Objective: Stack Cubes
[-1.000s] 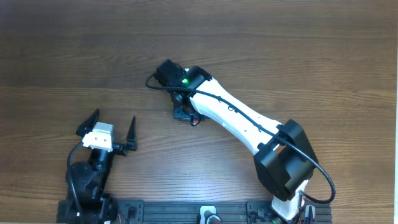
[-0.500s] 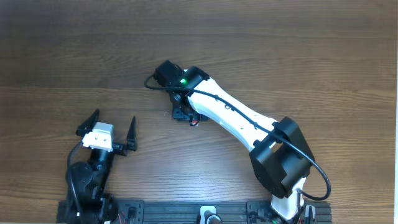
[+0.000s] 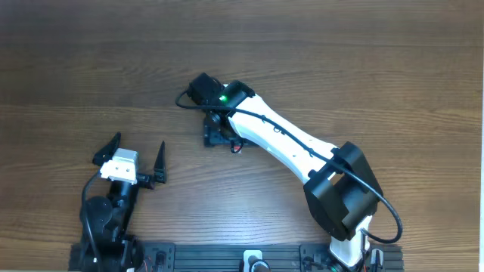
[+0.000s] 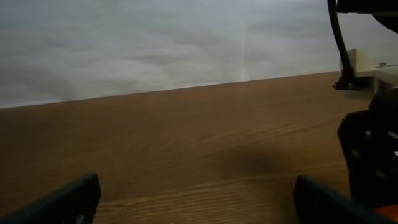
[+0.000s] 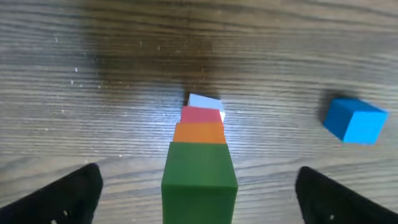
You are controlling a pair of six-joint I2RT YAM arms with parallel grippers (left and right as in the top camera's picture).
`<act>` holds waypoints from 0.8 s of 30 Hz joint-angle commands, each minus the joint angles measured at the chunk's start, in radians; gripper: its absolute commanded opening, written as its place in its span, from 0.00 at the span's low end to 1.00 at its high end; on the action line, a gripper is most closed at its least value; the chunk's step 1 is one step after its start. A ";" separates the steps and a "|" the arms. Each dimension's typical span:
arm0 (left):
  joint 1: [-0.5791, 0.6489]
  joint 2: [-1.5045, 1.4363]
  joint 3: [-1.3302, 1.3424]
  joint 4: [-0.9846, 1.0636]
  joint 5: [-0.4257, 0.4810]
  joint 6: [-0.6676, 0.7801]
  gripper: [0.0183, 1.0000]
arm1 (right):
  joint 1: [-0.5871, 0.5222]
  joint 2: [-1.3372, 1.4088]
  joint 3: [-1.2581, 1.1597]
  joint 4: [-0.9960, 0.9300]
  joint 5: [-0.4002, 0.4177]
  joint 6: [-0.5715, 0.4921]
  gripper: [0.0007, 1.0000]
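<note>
While the left claw [image 3: 139,141] gapes, the right claw [image 5: 199,186] — released — overhangs the cube stack [image 5: 199,133].

Your right arm [image 3: 280,143] has a long white link between black joints. There's a chunky black elbow housing, and a black wrist with a green light [image 3: 224,99] and a looping black cable [image 3: 184,100]. Your left arm [image 3: 110,208] is black, with a small white block [image 3: 121,162] at the wrist. The left gripper [image 3: 138,145] ends in two pointed black fingers [image 3: 160,155] — the right arm's are black too.
</note>
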 commanded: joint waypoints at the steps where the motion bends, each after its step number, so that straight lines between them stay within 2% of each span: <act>1: -0.003 -0.006 -0.008 0.003 -0.002 0.018 1.00 | -0.016 -0.030 0.063 -0.011 0.000 -0.041 0.99; 7: -0.003 -0.006 -0.008 0.003 -0.002 0.018 1.00 | -0.058 -0.109 0.136 -0.079 0.042 -0.080 0.99; 15: -0.003 -0.006 -0.008 0.003 -0.002 0.018 1.00 | -0.214 -0.241 0.117 -0.198 0.050 -0.151 0.99; 20: -0.003 -0.006 -0.008 0.003 -0.002 0.018 1.00 | -0.287 -0.262 -0.008 -0.182 0.024 -0.196 0.99; 24: -0.003 -0.006 -0.008 0.003 -0.002 0.018 1.00 | -0.317 -0.262 -0.159 -0.076 -0.004 -0.228 0.99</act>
